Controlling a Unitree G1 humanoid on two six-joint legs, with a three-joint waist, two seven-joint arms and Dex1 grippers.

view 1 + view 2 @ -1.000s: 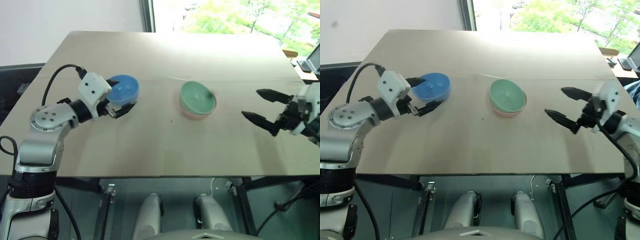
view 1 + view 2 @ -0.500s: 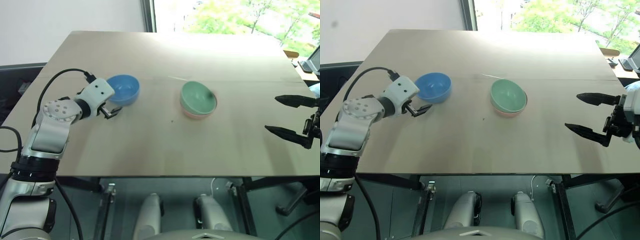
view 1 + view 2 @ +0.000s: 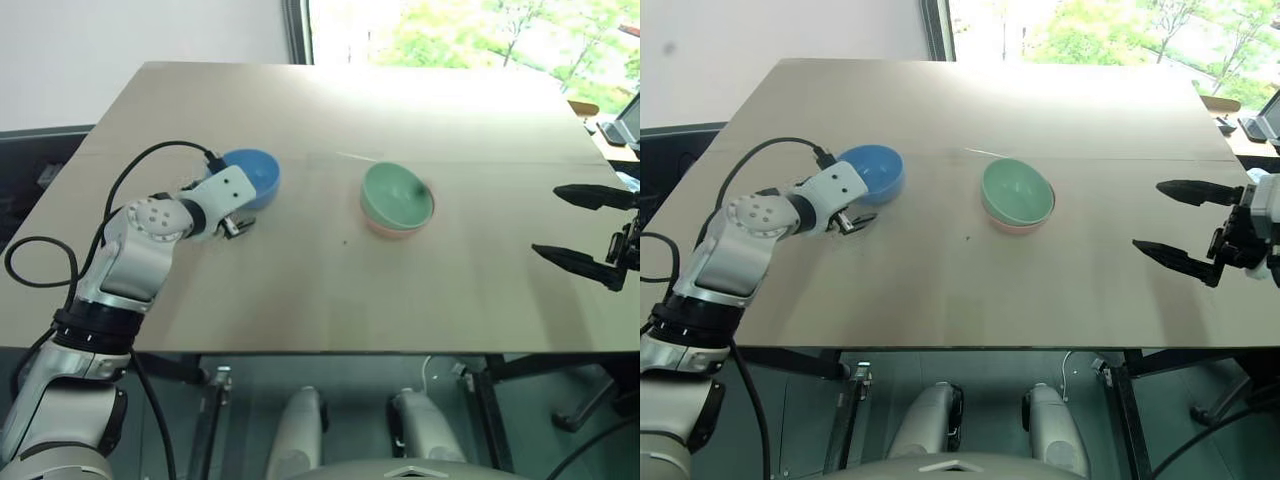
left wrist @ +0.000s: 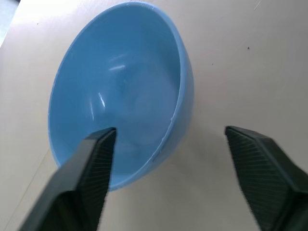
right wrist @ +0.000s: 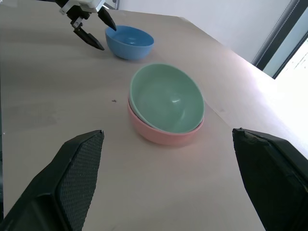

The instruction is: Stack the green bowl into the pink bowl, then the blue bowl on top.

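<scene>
The blue bowl (image 3: 255,177) sits upright on the table's left side. My left gripper (image 3: 232,222) is open at its near rim. In the left wrist view one finger (image 4: 91,163) reaches over the blue bowl's (image 4: 125,91) inside and the other (image 4: 255,163) stands outside its wall, neither clearly touching. At the table's middle the green bowl (image 3: 397,195) rests tilted inside the pink bowl (image 3: 392,232), of which a salmon rim shows beneath. In the right wrist view the green bowl (image 5: 168,98) lies in the pink bowl (image 5: 163,134). My right gripper (image 3: 548,220) hovers open and empty near the right edge.
The tan table (image 3: 320,300) has bare surface in front of and between the bowls. Its front edge runs just below my arms. A side desk with small items (image 3: 600,130) stands beyond the far right corner, with a window behind.
My left gripper rolled, dropped and moved in onto the blue bowl's near rim. My right gripper drew back from the stacked bowls to the table's right edge. The bowls have stayed put.
</scene>
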